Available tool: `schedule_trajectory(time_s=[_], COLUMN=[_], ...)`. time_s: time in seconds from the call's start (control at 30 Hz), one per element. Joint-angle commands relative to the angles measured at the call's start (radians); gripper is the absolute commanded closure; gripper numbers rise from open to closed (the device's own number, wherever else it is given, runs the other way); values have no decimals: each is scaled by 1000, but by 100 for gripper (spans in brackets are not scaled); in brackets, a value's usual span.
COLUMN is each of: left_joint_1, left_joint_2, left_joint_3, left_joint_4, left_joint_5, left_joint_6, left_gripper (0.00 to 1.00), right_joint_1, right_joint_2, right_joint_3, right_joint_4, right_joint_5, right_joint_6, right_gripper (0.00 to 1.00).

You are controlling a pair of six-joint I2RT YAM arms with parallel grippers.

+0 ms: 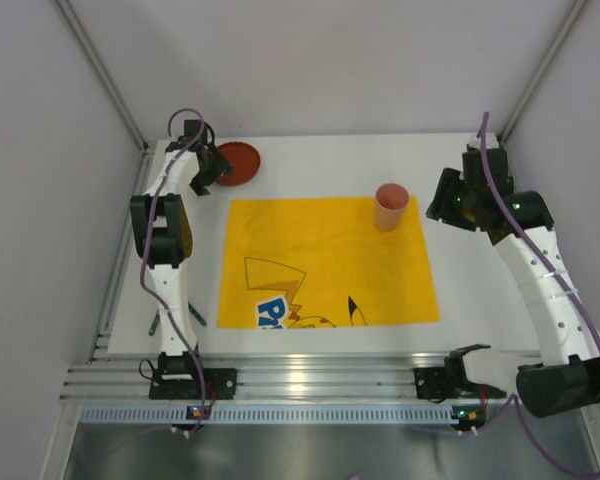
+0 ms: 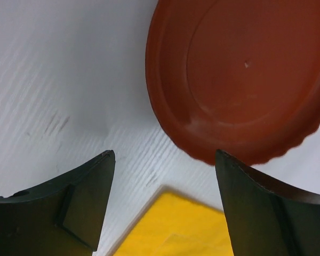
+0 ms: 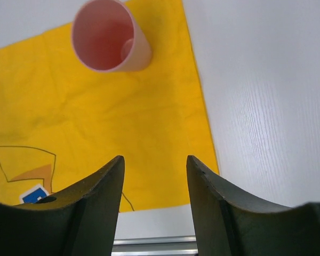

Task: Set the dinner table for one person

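Observation:
The dinner table (image 1: 480,290) is a white top with a yellow cartoon-printed cloth (image 1: 325,260) spread in its middle. A dark red plate (image 1: 238,162) lies on the bare table at the back left, just beyond the cloth's corner (image 2: 176,224). My left gripper (image 1: 208,178) hovers open by the plate's near rim (image 2: 240,80), with nothing between its fingers (image 2: 90,202). A pink cup (image 1: 391,206) stands upright on the cloth's back right corner. My right gripper (image 1: 438,205) is to the right of the cup (image 3: 109,37), apart from it, open and empty (image 3: 154,158).
Thin teal utensils (image 1: 155,322) lie on the table by the left arm's lower link. A silver rail (image 1: 310,378) runs along the near edge, with both arm bases on it. Grey walls close in the left, back and right sides.

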Motion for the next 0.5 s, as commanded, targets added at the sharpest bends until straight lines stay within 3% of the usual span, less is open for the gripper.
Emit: schedule_trajectory(time_s=[0.0,0.13,0.17,0.27,0.37,0.4,0.47], left_joint_1=[17,17,17,15,21,23,21], left_joint_2=[54,136,142,171,194,196,188], left_joint_3=[110,170,169,176,199,204,201], left_joint_4=[23,-2,0,23,21,21,27], left_joint_5=[-27,-58,-58,-49,-43,-29,-11], left_joint_6=[-58,-75,-78,-78,-81,-83,-78], left_gripper=[20,26,33,71,95,100,100], right_joint_1=[-20,-36,-37,-50,-54,-56,-56], right_joint_2=[1,-28,-33,-27,-7,-2,16], right_joint_3=[-74,-93,-94,-100,-81,-73,-44], right_joint_4=[-26,-63,-69,-75,-80,-81,-81], right_joint_5=[-1,11,11,8,0,-1,-8], right_joint_6=[34,43,41,37,32,31,23], right_gripper=[50,50,50,50,51,52,52])
